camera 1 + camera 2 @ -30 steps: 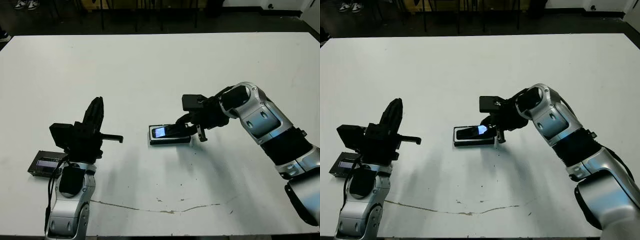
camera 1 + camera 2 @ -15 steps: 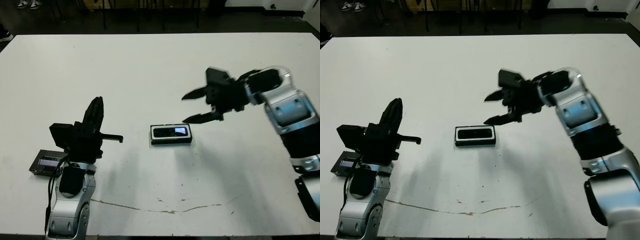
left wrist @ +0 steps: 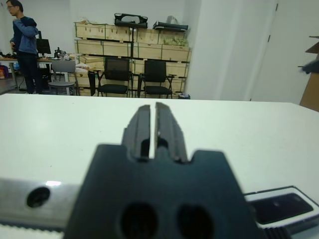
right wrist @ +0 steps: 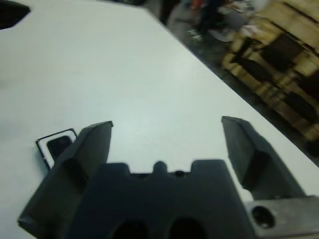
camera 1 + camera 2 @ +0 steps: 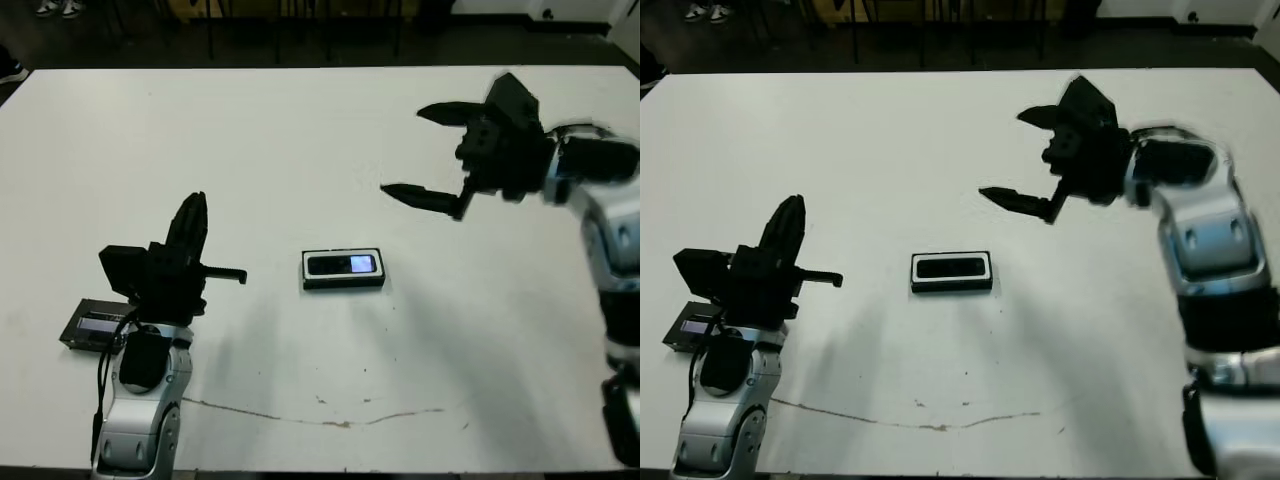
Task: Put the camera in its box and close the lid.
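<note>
Note that the camera (image 5: 342,265) sits in the box (image 5: 343,283) mid-table, so your right gripper (image 5: 432,152) hangs empty, fingers wide apart, far right, while your left gripper (image 5: 193,222), fingers together, idles beside the lid (image 5: 90,326) at near left, likely next.

table (image 5: 300,140): white, marked by a thin brownish crack line near the front
box (image 5: 344,283): black rim, white lining
camera (image 5: 341,265): black, with a small bluish reflection
lid (image 5: 92,325): black, greyish shiny patch
left hand (image 5: 192,222): black
right hand (image 5: 432,152): black
</note>
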`<control>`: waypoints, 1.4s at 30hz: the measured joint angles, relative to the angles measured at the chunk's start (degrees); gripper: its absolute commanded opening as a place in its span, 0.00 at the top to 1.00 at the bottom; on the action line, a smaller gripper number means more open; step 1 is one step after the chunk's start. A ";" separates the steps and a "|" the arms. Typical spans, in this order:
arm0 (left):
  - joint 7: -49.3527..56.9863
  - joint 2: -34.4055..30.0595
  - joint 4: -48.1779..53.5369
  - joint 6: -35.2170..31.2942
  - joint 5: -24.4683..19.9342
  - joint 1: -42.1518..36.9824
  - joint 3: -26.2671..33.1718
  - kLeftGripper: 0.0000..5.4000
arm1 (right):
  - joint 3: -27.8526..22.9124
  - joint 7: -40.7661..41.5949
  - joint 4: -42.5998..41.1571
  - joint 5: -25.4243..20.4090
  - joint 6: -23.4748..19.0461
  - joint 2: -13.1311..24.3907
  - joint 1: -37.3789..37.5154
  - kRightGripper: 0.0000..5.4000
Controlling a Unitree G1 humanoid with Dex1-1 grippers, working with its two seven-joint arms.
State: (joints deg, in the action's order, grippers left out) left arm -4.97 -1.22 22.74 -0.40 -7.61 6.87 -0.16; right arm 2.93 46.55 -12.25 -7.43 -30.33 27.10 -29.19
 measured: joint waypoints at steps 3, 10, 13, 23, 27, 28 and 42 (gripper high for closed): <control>-2.82 -2.97 3.75 -0.25 -2.12 1.05 2.34 1.00 | -1.62 -1.88 -3.74 -1.96 2.61 -0.63 6.15 0.27; -14.47 -15.97 9.32 0.34 -10.71 2.93 13.90 1.00 | -6.10 -0.82 -9.09 -7.08 8.29 1.82 16.04 0.51; -20.79 -25.28 10.29 -5.30 -17.24 4.37 21.89 1.00 | -7.85 -0.84 -11.17 -9.59 6.59 3.51 18.01 0.62; -47.88 -48.81 -8.14 -10.39 -26.26 1.50 34.28 0.71 | -8.75 -1.02 -10.45 -12.89 5.99 4.87 18.73 0.96; -59.72 -54.07 -17.44 -9.21 -25.01 -2.76 29.08 0.58 | -8.64 -1.32 -9.40 -13.31 6.25 4.97 18.52 1.00; -62.27 -55.49 -18.62 -9.25 -24.51 -3.58 27.43 0.55 | -8.62 -1.46 -9.35 -13.41 6.18 4.99 18.48 1.00; -73.16 -73.06 -9.01 -16.73 -7.00 -12.29 4.71 0.07 | -8.49 -2.82 -9.77 -14.22 3.63 6.71 18.48 1.00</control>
State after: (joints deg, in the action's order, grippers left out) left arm -78.12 -74.29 13.72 -17.13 -14.62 -5.42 4.55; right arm -5.56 43.73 -22.01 -21.65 -26.70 33.81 -10.71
